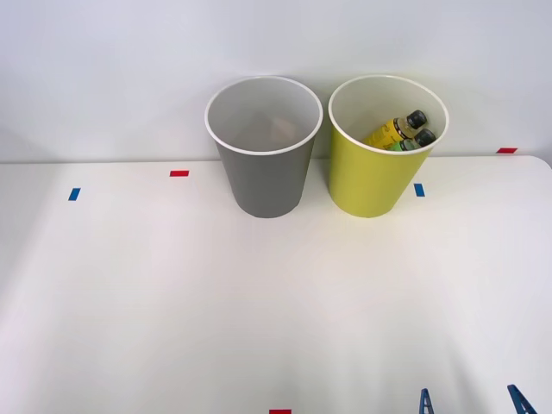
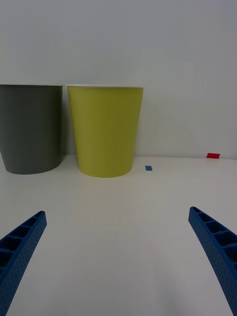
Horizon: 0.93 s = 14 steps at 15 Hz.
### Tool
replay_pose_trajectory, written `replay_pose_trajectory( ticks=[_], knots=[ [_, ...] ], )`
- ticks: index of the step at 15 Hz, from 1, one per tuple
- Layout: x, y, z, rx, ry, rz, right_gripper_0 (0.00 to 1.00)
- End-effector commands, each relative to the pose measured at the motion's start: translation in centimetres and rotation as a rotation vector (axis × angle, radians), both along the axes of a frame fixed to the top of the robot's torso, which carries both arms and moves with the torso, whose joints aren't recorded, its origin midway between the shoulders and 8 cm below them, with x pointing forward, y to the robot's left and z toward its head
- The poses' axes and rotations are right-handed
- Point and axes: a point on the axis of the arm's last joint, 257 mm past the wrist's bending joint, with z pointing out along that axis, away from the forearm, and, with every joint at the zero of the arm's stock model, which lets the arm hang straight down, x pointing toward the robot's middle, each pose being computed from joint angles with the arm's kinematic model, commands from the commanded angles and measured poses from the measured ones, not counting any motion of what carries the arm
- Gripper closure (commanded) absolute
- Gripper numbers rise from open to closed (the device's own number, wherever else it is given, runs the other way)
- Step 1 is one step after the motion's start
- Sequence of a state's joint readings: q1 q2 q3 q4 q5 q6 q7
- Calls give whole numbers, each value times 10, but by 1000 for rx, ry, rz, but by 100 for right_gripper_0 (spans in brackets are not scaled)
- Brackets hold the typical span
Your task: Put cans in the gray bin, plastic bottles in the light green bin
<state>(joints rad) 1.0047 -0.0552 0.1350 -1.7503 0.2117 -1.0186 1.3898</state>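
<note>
Two plastic bottles (image 1: 403,131) lie inside the light green bin (image 1: 376,177), leaning against its far-right inner wall with their black caps up near the white rim; the yellow one sits just left of the green one, and the two are touching. The gray bin (image 1: 265,177) stands just beside the light green one, on its left, both upright at the back of the white worktop (image 1: 172,302), close to the wall.

The right gripper (image 1: 473,401) hovers low at the near edge of the worktop, well apart from both bins. Its jaws are spread wide with nothing between them but bare surface. From the wrist camera the blue ribbed fingers (image 2: 22,247) frame the light green bin (image 2: 105,131) ahead, with the gray bin (image 2: 30,128) next to it. The bottles are well away from the jaws, down in their bin.

Small red and blue tape marks (image 1: 178,173) dot the worktop.
</note>
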Motion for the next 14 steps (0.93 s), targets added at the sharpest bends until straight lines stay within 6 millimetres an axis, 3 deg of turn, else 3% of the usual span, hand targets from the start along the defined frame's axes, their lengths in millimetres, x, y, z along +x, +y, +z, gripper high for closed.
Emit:
replay_pose_trajectory(
  ticks=[1, 14],
  knots=[
    [0, 0, 0, 0, 0, 0, 0],
    [0, 0, 0, 0, 0, 0, 0]
  ],
)
